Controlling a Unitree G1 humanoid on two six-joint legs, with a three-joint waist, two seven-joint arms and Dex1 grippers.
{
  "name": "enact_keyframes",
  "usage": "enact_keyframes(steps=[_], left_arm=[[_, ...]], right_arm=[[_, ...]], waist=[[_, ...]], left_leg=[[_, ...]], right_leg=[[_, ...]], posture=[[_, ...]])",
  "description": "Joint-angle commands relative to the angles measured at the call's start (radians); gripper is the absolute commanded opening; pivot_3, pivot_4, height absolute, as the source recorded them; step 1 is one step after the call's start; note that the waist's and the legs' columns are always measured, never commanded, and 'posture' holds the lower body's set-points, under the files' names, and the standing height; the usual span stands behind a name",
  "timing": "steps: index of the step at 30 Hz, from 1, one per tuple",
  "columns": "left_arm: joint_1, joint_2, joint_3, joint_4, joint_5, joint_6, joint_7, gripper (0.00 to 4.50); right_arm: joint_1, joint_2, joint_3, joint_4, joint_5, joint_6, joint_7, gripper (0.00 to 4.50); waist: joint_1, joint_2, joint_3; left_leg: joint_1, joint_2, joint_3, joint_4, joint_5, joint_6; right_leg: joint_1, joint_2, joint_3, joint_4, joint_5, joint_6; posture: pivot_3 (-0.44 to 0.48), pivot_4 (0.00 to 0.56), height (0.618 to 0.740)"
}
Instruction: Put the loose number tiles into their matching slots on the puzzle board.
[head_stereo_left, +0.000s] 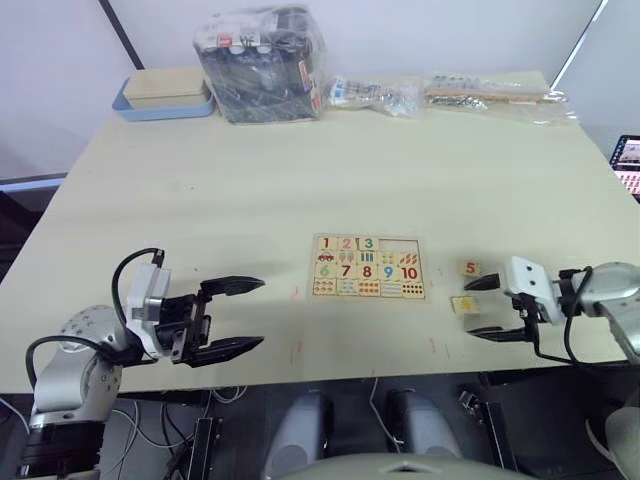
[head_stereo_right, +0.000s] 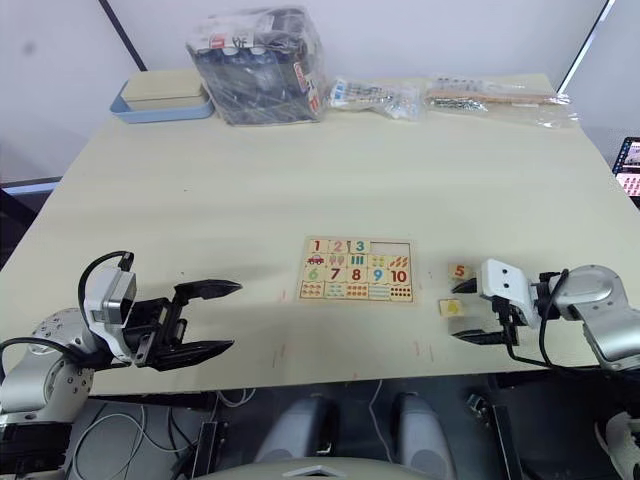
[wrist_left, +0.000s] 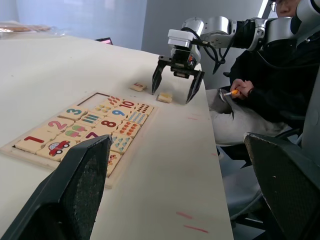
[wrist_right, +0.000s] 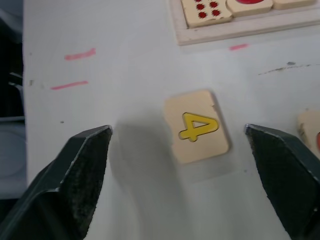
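Observation:
The puzzle board (head_stereo_left: 368, 267) lies flat at the table's front centre. Tiles 1, 2 and 3 sit in its top row, and the two slots (head_stereo_left: 398, 244) to their right are empty. Two loose number tiles lie right of the board: the red 5 (head_stereo_left: 471, 269) and, nearer the front edge, the yellow 4 (wrist_right: 196, 126). My right gripper (head_stereo_left: 472, 309) is open, low over the table, its fingers on either side of the 4 tile (head_stereo_left: 465, 305) without touching it. My left gripper (head_stereo_left: 258, 313) is open and empty, well left of the board.
A blue-and-beige tray (head_stereo_left: 162, 93), a plastic-wrapped bundle (head_stereo_left: 262, 62) and flat plastic packets (head_stereo_left: 490, 92) line the far edge. A person (wrist_left: 260, 75) sits beyond the table's right side. Short red marks (wrist_right: 70, 85) dot the table near the front edge.

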Motion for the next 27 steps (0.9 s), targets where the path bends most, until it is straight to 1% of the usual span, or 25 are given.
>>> enact_keyframes(steps=[1,15,16,18,19,20,21,24,27], left_arm=[[0.003,0.009,0.016,-0.033,-0.015,0.001,0.006,4.5],[0.001,0.01,0.01,-0.038,-0.013,0.004,0.023,4.5],[0.001,0.01,0.011,-0.038,-0.013,0.004,0.024,4.5],[0.002,0.011,0.012,-0.039,-0.013,0.004,0.024,4.5],[0.004,0.011,0.013,-0.039,-0.013,0.004,0.026,4.5],[0.005,0.011,0.014,-0.04,-0.013,0.004,0.026,4.5],[0.007,0.01,0.015,-0.04,-0.013,0.003,0.028,4.5],[0.011,0.007,0.016,-0.039,-0.012,0.0,0.031,4.5],[0.018,0.004,0.017,-0.04,-0.011,-0.005,0.033,4.5]], right_arm=[[-0.015,0.005,0.001,0.028,-0.025,-0.043,-0.003,2.8],[0.009,0.008,-0.012,0.059,-0.035,-0.106,-0.013,2.8],[0.009,0.009,-0.011,0.058,-0.034,-0.106,-0.015,2.28],[0.008,0.01,-0.012,0.051,-0.031,-0.1,-0.018,1.81],[0.007,0.01,-0.018,0.036,-0.021,-0.081,-0.022,1.17],[0.007,0.01,-0.022,0.026,-0.014,-0.066,-0.025,1.17],[0.007,0.0,-0.023,0.0,-0.009,-0.054,-0.02,0.91],[-0.002,-0.02,-0.034,-0.089,0.019,0.021,-0.019,0.91],[-0.045,-0.044,-0.023,-0.193,0.011,0.164,-0.046,0.91]], waist=[[0.003,0.0,0.0],[0.006,0.0,0.0],[0.005,0.0,0.0],[0.005,0.0,0.0],[0.005,0.0,0.0],[0.005,0.0,0.0],[0.005,0.0,0.0],[0.005,0.001,0.0],[0.005,0.002,0.001]], left_leg=[[0.0,0.0,0.0,0.0,0.0,0.0],[0.0,0.0,0.0,0.0,0.0,0.0],[0.0,0.0,0.0,0.0,0.0,0.0],[0.0,0.0,0.0,0.0,0.0,0.0],[0.001,0.0,0.0,0.0,0.0,0.0],[0.001,0.0,0.0,0.0,0.0,0.0],[0.001,0.0,0.0,0.0,0.0,0.0],[0.001,0.0,0.0,0.0,0.0,0.0],[0.001,0.0,0.0,0.0,0.0,0.0]], right_leg=[[0.0,0.0,0.0,0.0,0.0,0.0],[0.0,-0.001,0.0,0.0,0.0,0.0],[0.0,-0.001,0.0,0.0,0.0,-0.001],[0.0,-0.001,0.0,0.0,0.0,-0.001],[0.001,-0.001,0.0,0.0,0.0,-0.001],[0.001,-0.001,0.0,0.0,0.0,-0.001],[0.001,-0.001,0.0,0.0,0.001,-0.001],[0.001,0.0,0.0,0.001,0.001,-0.001],[0.0,0.0,0.0,0.001,0.001,-0.001]], posture=[[0.0,0.15,0.74],[0.0,0.15,0.74],[0.0,0.15,0.74],[0.0,0.15,0.74],[0.0,0.15,0.74],[0.0,0.15,0.74],[0.0,0.15,0.74],[0.0,0.15,0.74],[0.0,0.15,0.74]])
